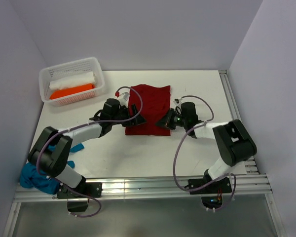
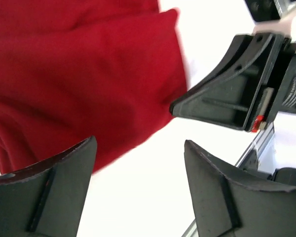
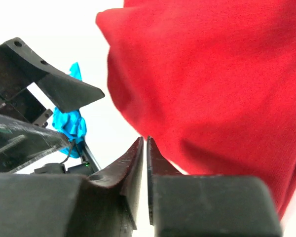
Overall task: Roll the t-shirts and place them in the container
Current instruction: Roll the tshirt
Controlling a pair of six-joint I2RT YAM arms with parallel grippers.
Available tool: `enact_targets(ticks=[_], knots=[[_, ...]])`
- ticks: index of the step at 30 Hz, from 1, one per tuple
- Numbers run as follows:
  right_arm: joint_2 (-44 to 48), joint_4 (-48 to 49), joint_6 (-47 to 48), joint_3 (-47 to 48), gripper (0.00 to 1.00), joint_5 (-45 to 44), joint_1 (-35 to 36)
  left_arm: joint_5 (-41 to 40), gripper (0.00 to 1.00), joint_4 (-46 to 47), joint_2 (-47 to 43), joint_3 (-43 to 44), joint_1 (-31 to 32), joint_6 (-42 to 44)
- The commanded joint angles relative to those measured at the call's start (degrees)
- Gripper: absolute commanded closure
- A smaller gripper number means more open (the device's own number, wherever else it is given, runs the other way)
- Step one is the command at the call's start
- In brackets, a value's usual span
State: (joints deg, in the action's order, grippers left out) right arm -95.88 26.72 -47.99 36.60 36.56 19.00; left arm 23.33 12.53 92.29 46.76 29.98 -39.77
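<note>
Soft floppy dark red t-shirt [image 1: 148, 111], grab near-edge corners; left gripper [image 2: 138, 143] jaws apart, right gripper [image 3: 144, 140] jaws together

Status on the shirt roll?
Left gripper open at near-left corner of red shirt. Right gripper shut at near-right corner, grip on cloth unclear. Red shirt not rolled. Teal shirt bunched by left base, nothing blocking.
</note>
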Motion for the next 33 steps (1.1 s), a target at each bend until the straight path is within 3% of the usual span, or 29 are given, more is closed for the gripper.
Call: enact_targets(ticks=[1,4,7,10,14,16,22,23,24,25,28,33], knots=[[8.06,0.78,2.90,-3.63,0.83,-2.54,0.59,-8.02,0.22,0.20,-8.07,-2.28,2.89,2.50],[15.52,1.50,4.47,-8.11,0.71,-7.78,1.73,-12.25,0.19,4.33,-14.75,-8.25,4.83,2.59],[23.17,-1.75,7.29,-11.02,0.64,-14.12,4.45,-14.53,0.01,7.94,-20.21,-13.62,5.00,1.89],[31.26,-1.49,9.92,-15.41,0.62,-25.88,8.93,-15.16,0.01,13.64,-23.73,-18.62,5.00,1.62],[39.43,0.16,12.47,-21.56,0.61,-51.34,18.33,-18.13,0.01,19.28,-27.07,-26.09,5.53,5.22],[40.41,1.75,13.35,-23.93,0.61,-54.12,21.77,-20.86,0.01,21.20,-28.74,-28.56,6.06,4.80],[39.01,-0.63,13.36,-24.37,0.59,-51.23,22.30,-29.65,0.01,20.68,-36.98,-36.02,6.06,-1.52],[39.01,2.43,12.84,-25.34,0.50,-51.41,22.30,-30.53,0.00,24.17,-38.66,-39.78,6.06,-1.71],[39.01,3.76,13.09,-26.31,0.05,-51.58,22.39,-31.41,0.01,25.68,-40.24,-41.47,6.06,-1.72],[38.92,5.78,13.44,-27.53,0.00,-51.93,22.30,-31.94,0.01,26.57,-42.96,-42.88,5.97,-1.02],[36.91,9.21,14.32,-30.00,0.03,-54.30,22.30,-34.66,0.01,26.32,-46.40,-45.35,6.06,1.17],[28.92,15.73,14.32,-30.01,0.24,-56.59,22.39,-35.19,0.11,29.73,-42.65,-45.10,6.06,3.03]])
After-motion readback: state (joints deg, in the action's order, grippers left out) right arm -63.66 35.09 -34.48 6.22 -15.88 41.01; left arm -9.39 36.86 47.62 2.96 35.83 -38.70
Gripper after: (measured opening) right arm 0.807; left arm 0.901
